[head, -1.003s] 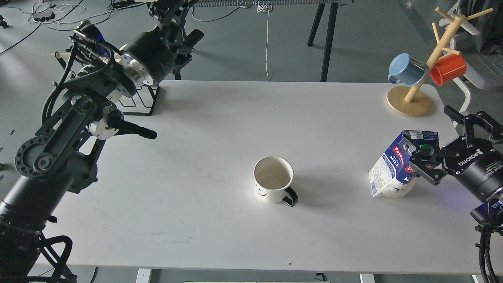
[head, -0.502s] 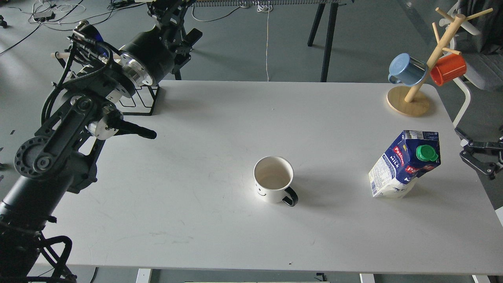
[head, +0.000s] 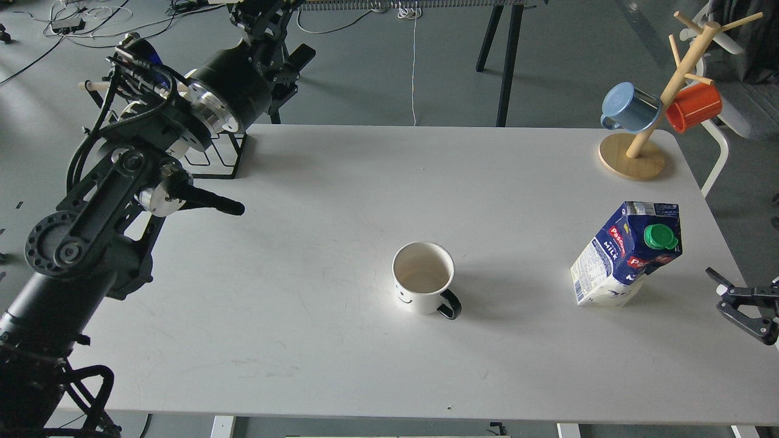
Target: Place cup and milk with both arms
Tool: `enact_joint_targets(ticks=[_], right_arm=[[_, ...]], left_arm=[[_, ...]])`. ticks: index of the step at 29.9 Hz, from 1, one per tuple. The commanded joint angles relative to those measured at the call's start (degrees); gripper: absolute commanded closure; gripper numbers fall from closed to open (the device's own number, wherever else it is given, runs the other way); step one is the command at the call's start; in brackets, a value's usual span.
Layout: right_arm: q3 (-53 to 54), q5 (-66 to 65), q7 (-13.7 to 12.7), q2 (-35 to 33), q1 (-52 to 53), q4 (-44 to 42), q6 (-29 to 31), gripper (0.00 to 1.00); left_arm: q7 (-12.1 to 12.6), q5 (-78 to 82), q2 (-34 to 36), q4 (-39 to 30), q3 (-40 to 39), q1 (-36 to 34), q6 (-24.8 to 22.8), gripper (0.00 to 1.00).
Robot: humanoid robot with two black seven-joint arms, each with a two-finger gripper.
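Note:
The white cup point(head: 424, 277) with a black handle and a smiley face stands upright in the middle of the white table point(head: 341, 201), handle toward the front right. The blue and white milk carton point(head: 627, 252) with a green cap stands on the table at the right, free of any gripper. My right gripper point(head: 730, 298) is open and empty at the right edge, to the right of the carton and apart from it. My left arm point(head: 122, 182) rises along the left; its gripper point(head: 268, 24) is beyond the table's back left corner, dark and partly cut off.
A wooden mug tree point(head: 633, 155) with a blue mug point(head: 630, 108) and an orange mug point(head: 694, 106) stands at the back right corner. A black wire rack point(head: 222, 161) sits at the back left. Another table's black legs point(head: 505, 67) stand behind.
My right gripper was around the milk carton's top, already open, and drew back right and toward the front. The carton stayed upright. The left arm barely moved.

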Motion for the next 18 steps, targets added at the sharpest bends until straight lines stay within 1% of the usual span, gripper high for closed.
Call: enact_joint_targets(ticks=[1,11,18], right_arm=[[-0.69,-1.06,0.01,3.8,-0.13,-0.29,0.0,0.01],[-0.51,-4.32,0.01,17.86,-0.22,-5.12,0.0,0.01],[-0.25,-4.32,0.18,22.53,-0.4,-8.28,0.0,0.01]], left_arm=[[0.09,-0.01,-0.1,-0.06,0.09,-0.09,0.08,0.0],[0.09,0.08,-1.06,-0.06,0.88,-0.18,0.08,0.0],[0.09,0.08,-1.15,-0.06,1.49,-0.26,0.61,0.0]])
